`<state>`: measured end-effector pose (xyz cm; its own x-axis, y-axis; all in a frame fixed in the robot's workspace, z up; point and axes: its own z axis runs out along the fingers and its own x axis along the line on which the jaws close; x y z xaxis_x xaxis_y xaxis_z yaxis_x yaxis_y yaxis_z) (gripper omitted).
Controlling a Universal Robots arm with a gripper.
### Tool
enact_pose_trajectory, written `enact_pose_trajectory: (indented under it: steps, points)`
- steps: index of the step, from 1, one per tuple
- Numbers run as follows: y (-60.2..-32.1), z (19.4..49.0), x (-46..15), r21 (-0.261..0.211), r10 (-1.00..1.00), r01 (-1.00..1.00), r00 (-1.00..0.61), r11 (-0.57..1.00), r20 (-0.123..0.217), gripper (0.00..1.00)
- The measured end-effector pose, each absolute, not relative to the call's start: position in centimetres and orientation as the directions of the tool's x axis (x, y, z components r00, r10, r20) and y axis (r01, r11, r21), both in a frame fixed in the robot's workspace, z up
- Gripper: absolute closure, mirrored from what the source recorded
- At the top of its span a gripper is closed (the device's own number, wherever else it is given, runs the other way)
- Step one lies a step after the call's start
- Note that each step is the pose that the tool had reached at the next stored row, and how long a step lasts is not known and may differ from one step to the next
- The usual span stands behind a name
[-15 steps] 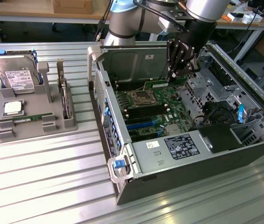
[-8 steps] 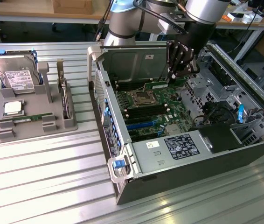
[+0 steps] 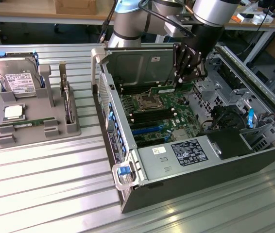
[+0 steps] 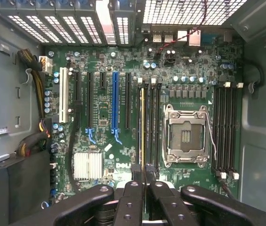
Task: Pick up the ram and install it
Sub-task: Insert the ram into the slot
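My pincer (image 4: 143,172), clamped on the ram (image 3: 163,90), hangs inside the open computer case (image 3: 200,179), with clear room straight down to the memory slots (image 4: 149,127). The CPU socket (image 4: 185,136) crowds one side. An upright metal panel (image 3: 132,65) and a cable bundle (image 4: 34,80) hem the edges.

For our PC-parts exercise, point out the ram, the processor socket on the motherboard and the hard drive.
ram (image 4: 142,127), wrist view, on its thin upper edge.
processor socket (image 4: 185,136), wrist view, on the middle of its contact field.
hard drive (image 3: 17,80), exterior view, on its white label.
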<state>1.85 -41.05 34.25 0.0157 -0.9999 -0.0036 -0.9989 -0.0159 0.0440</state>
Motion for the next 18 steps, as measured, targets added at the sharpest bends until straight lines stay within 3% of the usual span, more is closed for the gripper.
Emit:
enact_pose_trajectory:
  steps: [18]
  points:
    - [-41.2,33.28,1.84,0.044,-1.0,-0.999,0.016,-0.016,-0.004,0.88]
